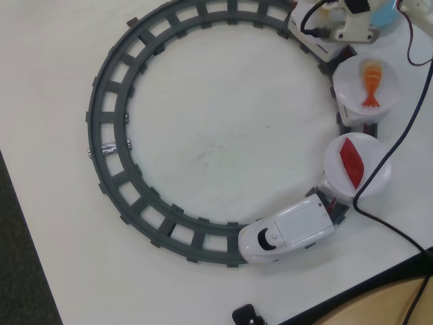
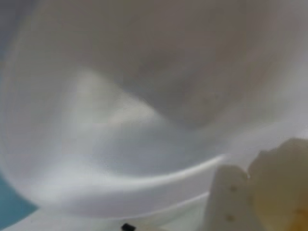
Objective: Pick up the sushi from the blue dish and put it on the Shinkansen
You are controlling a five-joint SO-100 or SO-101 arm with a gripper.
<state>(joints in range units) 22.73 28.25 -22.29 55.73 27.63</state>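
Grey ring track (image 1: 111, 145) carrying the Shinkansen (image 1: 287, 233), nose at lower centre in the overhead view, plate cars trailing up the right side. The blue dish (image 1: 387, 12) lies top right, beside the arm. A white surface fills the blurred wrist view; jaw state indeterminate. The sushi can be made out on the plate cars.

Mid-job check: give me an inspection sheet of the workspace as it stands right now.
Surface: white table, bare inside the grey ring track.
Job's things: Shinkansen on the track at lower right; its plates carry a red piece and an orange shrimp; blue dish at top edge, mostly hidden; sushi visible on the plates.
Clutter: small black object at bottom edge.
Grippers: arm at top right; jaws not discernible; wrist view blurred.
Cables: black cable running down the right side.
Surroundings: dark floor left.
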